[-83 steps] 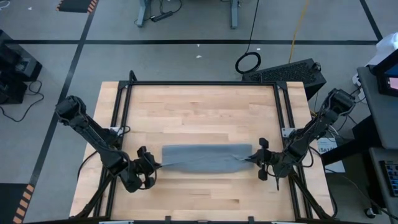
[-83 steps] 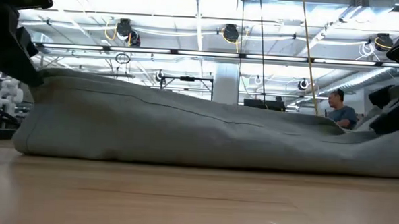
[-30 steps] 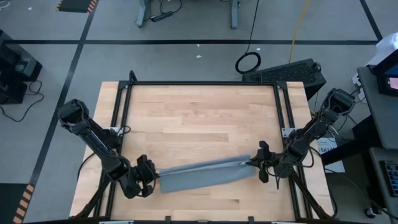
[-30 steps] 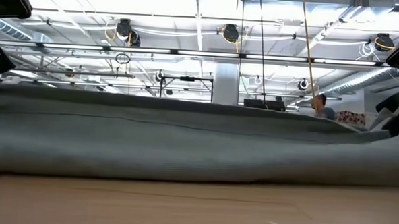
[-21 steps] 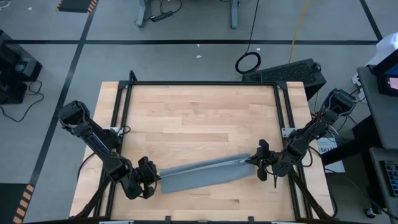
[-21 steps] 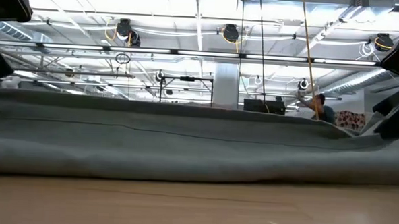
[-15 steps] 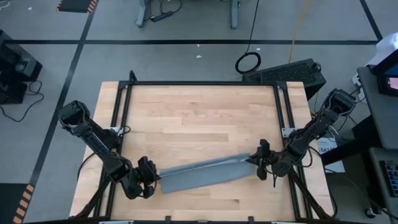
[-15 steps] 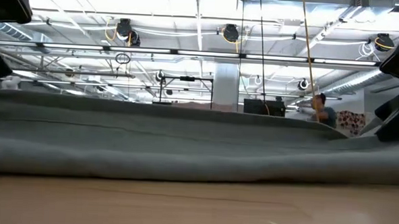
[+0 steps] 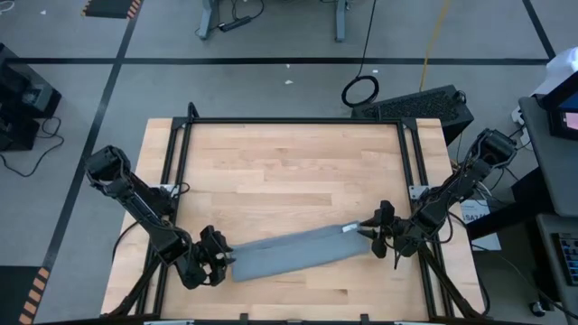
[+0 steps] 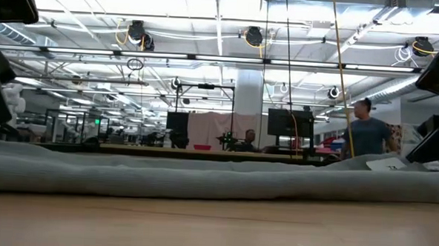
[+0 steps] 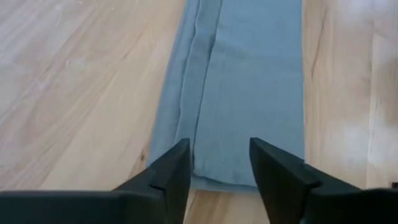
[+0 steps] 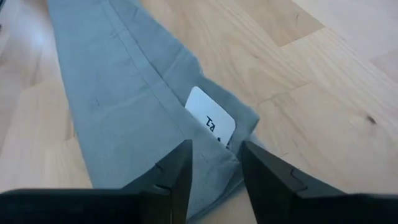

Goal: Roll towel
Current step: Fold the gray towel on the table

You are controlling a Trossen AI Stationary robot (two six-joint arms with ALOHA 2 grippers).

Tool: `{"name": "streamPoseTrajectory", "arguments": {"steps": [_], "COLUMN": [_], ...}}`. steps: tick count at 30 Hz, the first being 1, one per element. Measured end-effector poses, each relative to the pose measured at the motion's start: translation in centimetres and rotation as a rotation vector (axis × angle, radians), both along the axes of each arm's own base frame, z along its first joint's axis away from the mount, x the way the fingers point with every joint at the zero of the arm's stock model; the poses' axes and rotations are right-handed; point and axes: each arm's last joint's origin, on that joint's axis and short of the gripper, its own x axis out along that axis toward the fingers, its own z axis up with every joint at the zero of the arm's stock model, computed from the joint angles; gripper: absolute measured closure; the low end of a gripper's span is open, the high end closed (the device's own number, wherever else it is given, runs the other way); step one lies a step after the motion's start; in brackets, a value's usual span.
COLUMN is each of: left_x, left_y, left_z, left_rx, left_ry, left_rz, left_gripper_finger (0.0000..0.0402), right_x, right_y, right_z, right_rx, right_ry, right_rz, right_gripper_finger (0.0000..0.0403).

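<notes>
From above: plain grey-blue soft cloth towel (image 9: 291,251), folded into a long narrow strip, lying flat and slanted across the near half of the pale wooden tabletop (image 9: 289,162), left end nearer the front edge. Left gripper (image 9: 222,259) at the strip's left end, right gripper (image 9: 373,232) at its right end. Down at table height: towel a low flat band right across the wood, not rolled yet; a person standing far off in the room behind. Left wrist view: dark fingers (image 11: 176,169) parted, released, cloth end just beyond them. Right wrist view: fingers (image 12: 180,167) spread, nothing grasped, a white label (image 12: 211,124) showing at the towel's corner. Best way on, probably: regrip one short end squarely, curl tight, keep edges aligned.
</notes>
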Motion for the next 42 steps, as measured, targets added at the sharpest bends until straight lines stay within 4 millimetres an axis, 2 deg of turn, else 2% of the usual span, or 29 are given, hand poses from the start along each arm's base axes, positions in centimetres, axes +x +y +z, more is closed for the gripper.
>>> {"name": "streamPoseTrajectory", "arguments": {"steps": [7,11,13,20,24,27,29,33,38,42], "left_x": [-0.3,-0.6,-0.5,0.6,1.5,2.4,3.1,4.4,5.4,5.6], "left_y": [0.4,0.8,0.9,0.1,-0.7,-1.0,-1.2,-1.3,-1.5,-1.7], "left_z": [1.3,1.8,1.9,1.4,0.8,0.5,0.3,-0.4,-1.9,-3.9], "left_rx": [-0.026,-0.011,0.022,0.163,0.208,0.239,0.251,0.258,0.253,0.257], "left_ry": [-0.024,-0.041,-0.065,-0.213,-0.272,-0.313,-0.335,-0.37,-0.379,-0.338], "left_rz": [-0.003,0.005,0.012,0.009,-0.023,-0.044,-0.053,-0.059,-0.037,-0.032], "left_gripper_finger": [0.0208,0.0208,0.0208,0.022,0.0244,0.0265,0.0279,0.0306,0.0335,0.0351], "right_x": [-0.4,-0.4,-0.1,1.9,3.6,4.9,5.5,6.1,5.6,5.4], "right_y": [-0.2,-0.1,0.2,1.5,2.1,1.8,1.3,-0.3,-2.0,-2.0], "right_z": [-0.1,1.2,2.4,5.4,6.2,6.8,7.0,6.0,2.8,0.5], "right_rx": [-0.006,-0.056,-0.095,-0.308,-0.311,-0.289,-0.304,-0.322,-0.26,-0.223], "right_ry": [0.11,0.244,0.258,0.049,-0.101,-0.177,-0.201,-0.246,-0.347,-0.314], "right_rz": [-0.004,-0.03,-0.031,0.076,0.199,0.316,0.363,0.403,0.386,0.376], "right_gripper_finger": [0.0273,0.0273,0.0273,0.0283,0.0329,0.0379,0.0396,0.0394,0.04,0.0401]}}
